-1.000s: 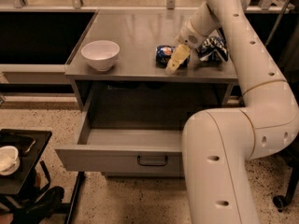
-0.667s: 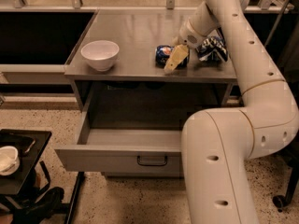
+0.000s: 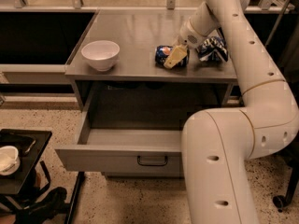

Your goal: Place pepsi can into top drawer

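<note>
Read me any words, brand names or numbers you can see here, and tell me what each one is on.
No text can be read here.
pepsi can: only blurred blue and white print, no legible letters.
snack bag: blue-and-white print, too blurred to read.
white bowl and top drawer: no markings seen.
gripper: at the pepsi can, left of the snack bag, no label seen.

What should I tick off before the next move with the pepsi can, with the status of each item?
1. Top drawer pulled open: ok.
2. Pepsi can upright: not ok, it lies on its side on the tabletop.
3. Gripper at the can: ok, at its right end.
4. Can secured in gripper: cannot tell.
5. White bowl away from the can: ok, it sits well to the left.
</note>
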